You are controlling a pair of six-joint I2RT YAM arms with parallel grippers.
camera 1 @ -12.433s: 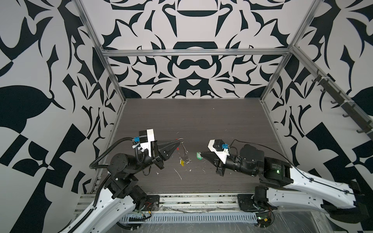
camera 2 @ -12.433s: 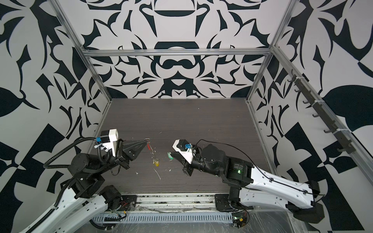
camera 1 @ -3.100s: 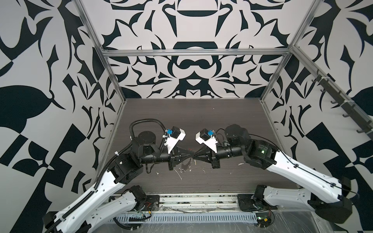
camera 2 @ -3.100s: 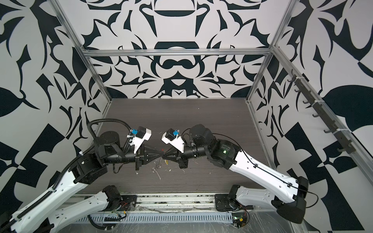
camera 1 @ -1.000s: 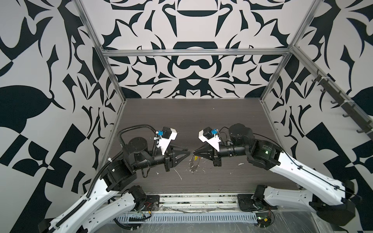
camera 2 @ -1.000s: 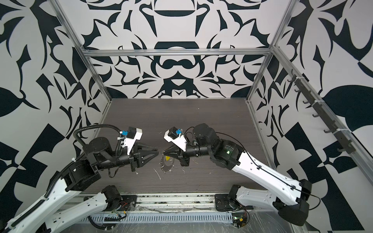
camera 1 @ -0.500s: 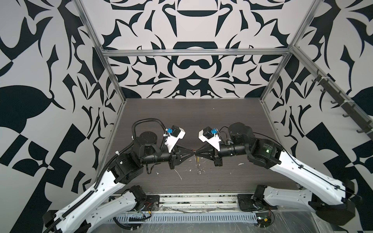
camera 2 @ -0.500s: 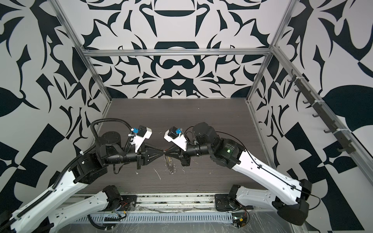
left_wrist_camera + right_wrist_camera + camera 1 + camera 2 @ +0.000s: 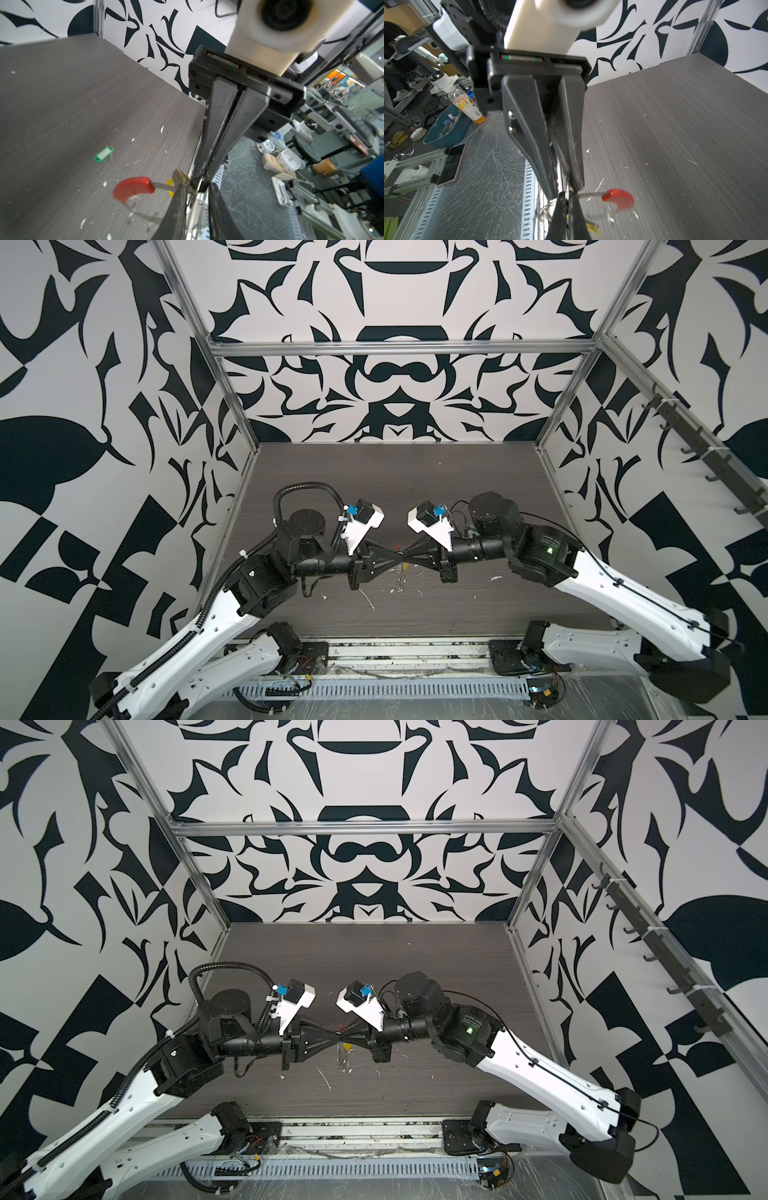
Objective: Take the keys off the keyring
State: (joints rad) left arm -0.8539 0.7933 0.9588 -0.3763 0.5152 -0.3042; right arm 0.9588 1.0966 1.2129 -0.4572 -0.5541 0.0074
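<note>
While the pair hangs tip to tip over the middle of the table (image 9: pixel 478 472), I treat the right gripper (image 9: pixel 564 191) as my anchor: its jaws are pressed together at the top of the dangling bunch, though I cannot tell which thin bit of metal they nip. Opposite it sits the left gripper (image 9: pixel 566 199), jaws a little apart around that same spot; I cannot make out whether they bite on anything. Below them hangs the keyring (image 9: pixel 145 216), blurred. The red key (image 9: pixel 133 190) sticks out sideways from it on its blade, and the yellow tag (image 9: pixel 170 183) is tucked just below the right gripper's tip. The green tag (image 9: pixel 103 156) lies loose on the table, well apart, so I reckon two are left. I would hold the right gripper dead still, close the left on the red key's blade close to the ring, then work it along the band in small pulls, never yanking
</note>
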